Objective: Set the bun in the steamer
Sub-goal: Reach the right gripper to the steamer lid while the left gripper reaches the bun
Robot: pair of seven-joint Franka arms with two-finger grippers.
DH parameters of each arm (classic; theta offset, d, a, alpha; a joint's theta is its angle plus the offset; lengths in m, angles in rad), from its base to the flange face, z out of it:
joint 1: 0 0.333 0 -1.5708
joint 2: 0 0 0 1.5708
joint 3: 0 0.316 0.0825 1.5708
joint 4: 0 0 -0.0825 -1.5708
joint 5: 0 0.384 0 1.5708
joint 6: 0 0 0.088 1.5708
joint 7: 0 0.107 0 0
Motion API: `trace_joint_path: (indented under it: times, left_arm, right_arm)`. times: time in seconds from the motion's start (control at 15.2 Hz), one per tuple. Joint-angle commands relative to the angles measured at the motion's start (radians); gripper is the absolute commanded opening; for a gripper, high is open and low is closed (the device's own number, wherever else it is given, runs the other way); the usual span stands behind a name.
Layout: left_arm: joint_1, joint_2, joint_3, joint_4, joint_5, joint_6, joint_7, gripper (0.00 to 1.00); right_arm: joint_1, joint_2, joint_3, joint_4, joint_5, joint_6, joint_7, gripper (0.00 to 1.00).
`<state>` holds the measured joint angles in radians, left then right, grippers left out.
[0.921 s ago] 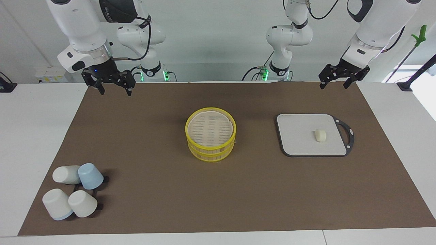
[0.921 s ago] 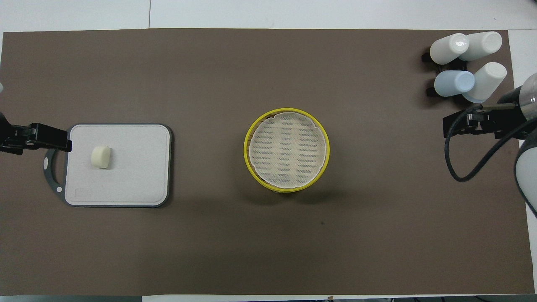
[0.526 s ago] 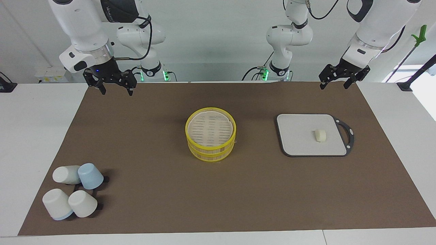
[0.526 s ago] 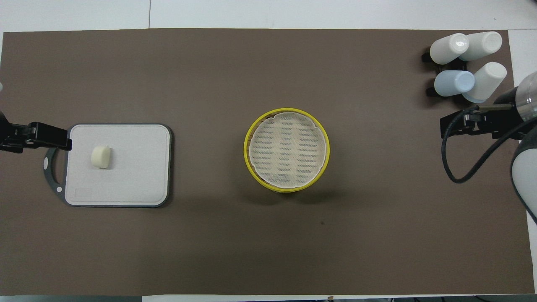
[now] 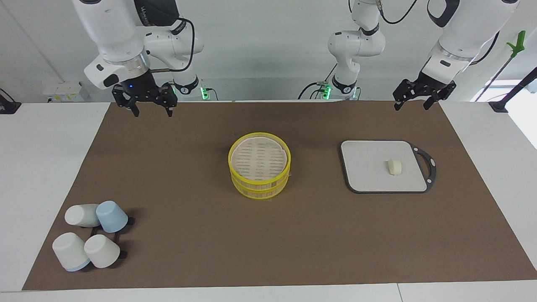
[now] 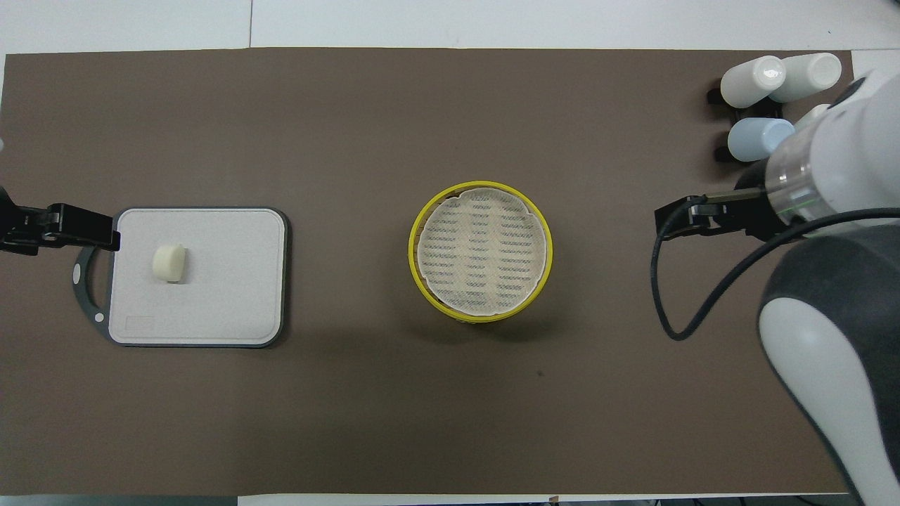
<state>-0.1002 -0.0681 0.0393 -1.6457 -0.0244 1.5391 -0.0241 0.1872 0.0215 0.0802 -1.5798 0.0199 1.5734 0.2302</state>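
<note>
Bun (image 5: 394,166) lies mid-board (image 5: 365,176), apart from steamer (image 5: 259,171); both end effectors, left (image 5: 412,103) and right (image 5: 152,110), spread.

Right gripper (image 5: 152,110) shifted toward steamer (image 5: 259,170) — at the same height.

— What gets covered from overhead?
— The right arm (image 6: 830,176) hides most of one white cup (image 6: 815,112) by the blue cup (image 6: 756,137).
— And the left claw (image 6: 70,228)?
— Cut off by the picture's edge; only its tip shows.
— The steamer (image 5: 259,170)?
— No lid hides the inside.
</note>
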Motion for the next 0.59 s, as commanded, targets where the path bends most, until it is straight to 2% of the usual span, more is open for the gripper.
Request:
trace_joint_path:
  times: [0.0,0.13,0.26,0.39,0.53]
  left_arm:
    - [0.0,-0.041,0.014,-0.099,-0.003,0.083,0.053,1.0]
    - [0.06,-0.079,0.016,-0.282,0.0,0.243,0.145,1.0]
    - [0.086,-0.09,0.017,-0.463,0.001,0.436,0.215,1.0]
    - [0.114,-0.041,0.016,-0.579,0.003,0.62,0.239,1.0]
    - [0.116,0.035,0.016,-0.634,0.003,0.781,0.248,1.0]
  right_arm:
    - [0.154,0.222,0.0,0.197,-0.001,-0.001,0.192,1.0]
    - [0.271,0.354,-0.005,0.279,-0.009,0.101,0.367,1.0]
    - [0.351,0.425,-0.005,0.279,-0.033,0.235,0.463,1.0]
    - [0.411,0.481,0.0,0.271,-0.101,0.317,0.486,1.0]
    - [0.434,0.48,0.0,0.171,-0.117,0.42,0.489,1.0]
